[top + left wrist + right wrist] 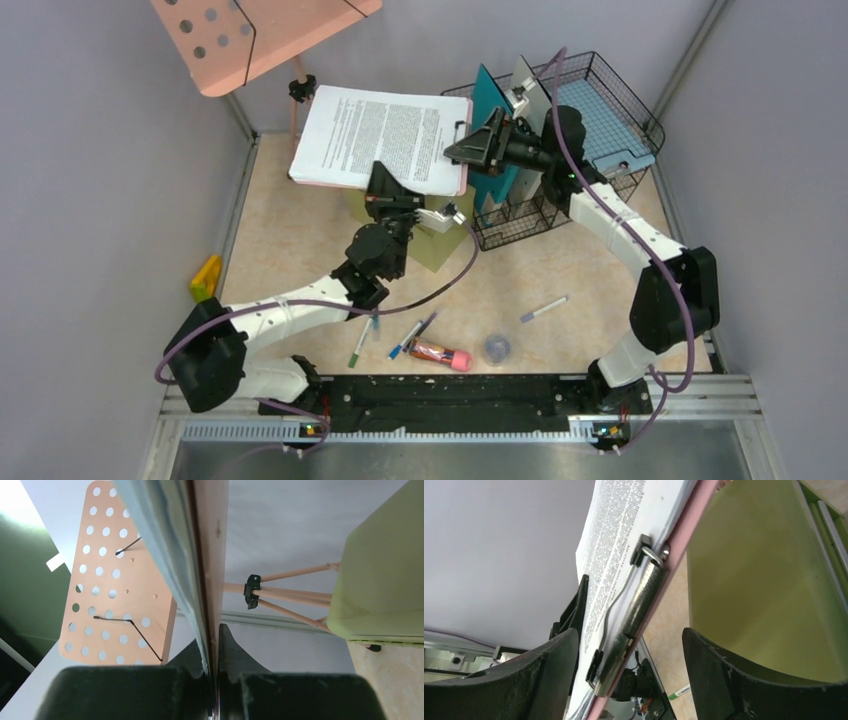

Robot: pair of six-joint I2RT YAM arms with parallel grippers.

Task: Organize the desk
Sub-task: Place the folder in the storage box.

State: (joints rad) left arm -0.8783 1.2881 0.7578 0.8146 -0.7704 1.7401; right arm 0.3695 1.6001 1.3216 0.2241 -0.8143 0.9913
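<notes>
A pink clipboard carrying a printed sheet hangs tilted above the back of the beige desk. My left gripper is shut on its near edge; in the left wrist view both fingers pinch the board and the paper. At the board's right end my right gripper stands open. In the right wrist view the metal clip and the board's pink edge lie between the two wide-apart fingers of that gripper, with a gap on each side.
An olive-green drawer box sits under the clipboard. A black wire basket with a teal folder stands back right. Pens, a green marker, a pink tube, a small round cap and another pen lie near the front. A yellow object lies left.
</notes>
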